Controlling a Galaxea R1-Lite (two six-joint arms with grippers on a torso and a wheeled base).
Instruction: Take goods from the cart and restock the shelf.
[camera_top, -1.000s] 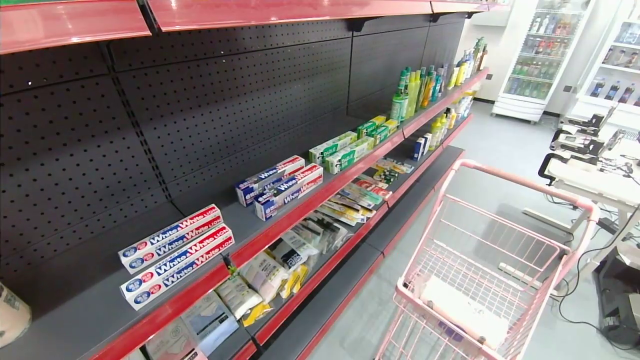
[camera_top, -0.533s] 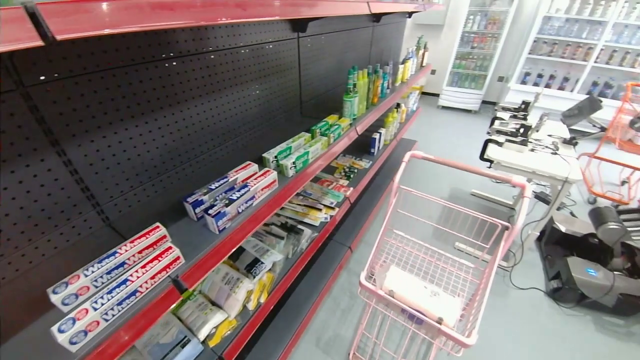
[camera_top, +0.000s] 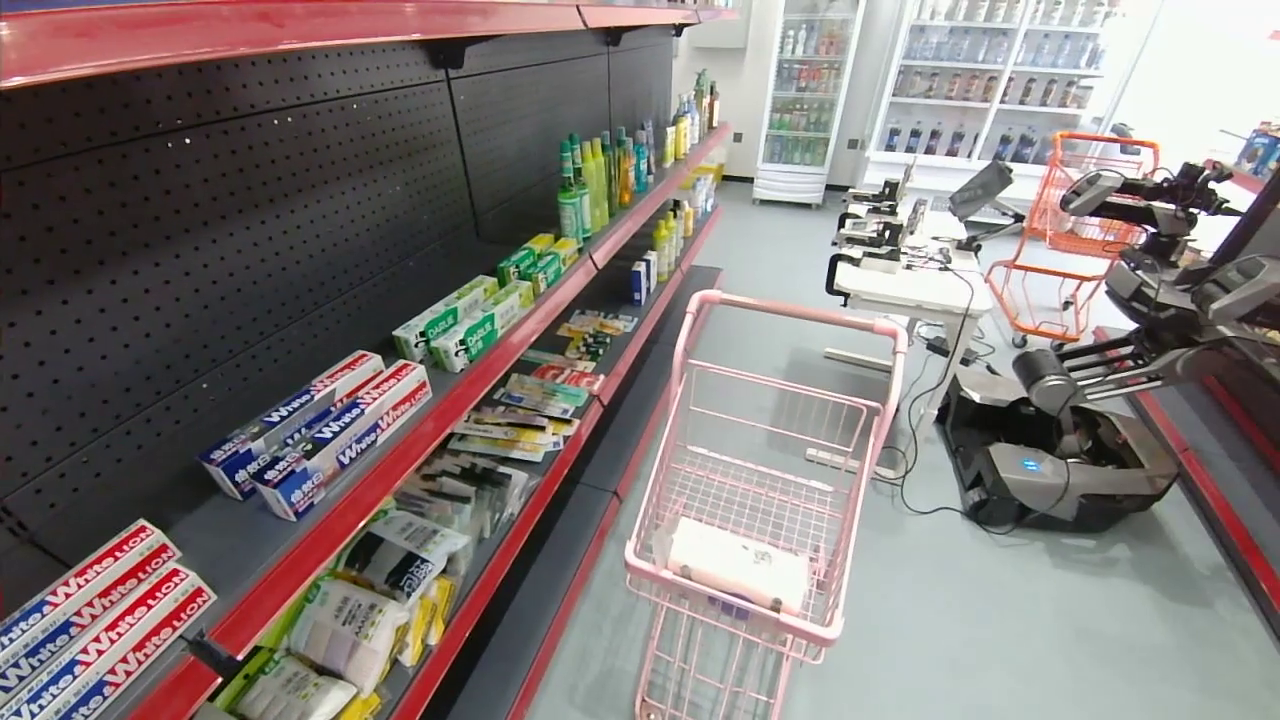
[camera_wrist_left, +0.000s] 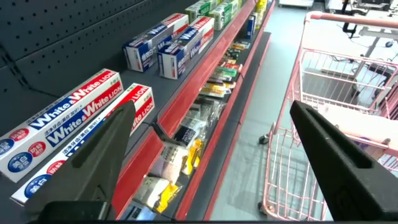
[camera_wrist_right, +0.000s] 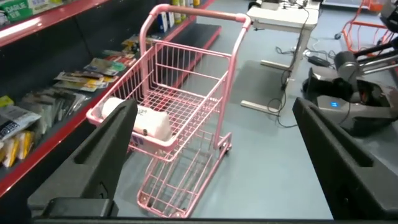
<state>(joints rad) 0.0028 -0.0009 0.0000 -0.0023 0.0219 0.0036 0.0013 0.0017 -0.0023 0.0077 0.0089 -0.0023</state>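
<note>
Your left end effector (camera_wrist_left: 212, 107) is spread wide, its dark fingers (camera_wrist_left: 102, 155) framing the red front edge of the shelf (camera_wrist_left: 186, 93). The nearest toothpaste boxes (camera_wrist_left: 68, 124) lie flat on that shelf, close by one finger. Your right end effector (camera_wrist_right: 214, 102) is spread just as wide above the grey floor (camera_wrist_right: 267, 155), with the pink cart (camera_wrist_right: 193, 15) standing in front of it. The goods to restock, a white package (camera_wrist_right: 146, 124), lie in the cart's basket at the near end, against the wire wall. In the head view the cart stands in the aisle just beside the shelf. Farther along the shelf, past the toothpaste boxes, come green boxes (camera_top: 460, 320) and then upright bottles (camera_top: 590, 185). The lower shelf (camera_top: 520, 520) carries flat packets (camera_top: 520, 400) and soft bags (camera_top: 350, 625). Beyond the cart a white counter (camera_top: 910, 285) carries equipment, an orange cart (camera_top: 1070, 200) stands behind it, and drink coolers (camera_top: 800, 90) line the far wall
</note>
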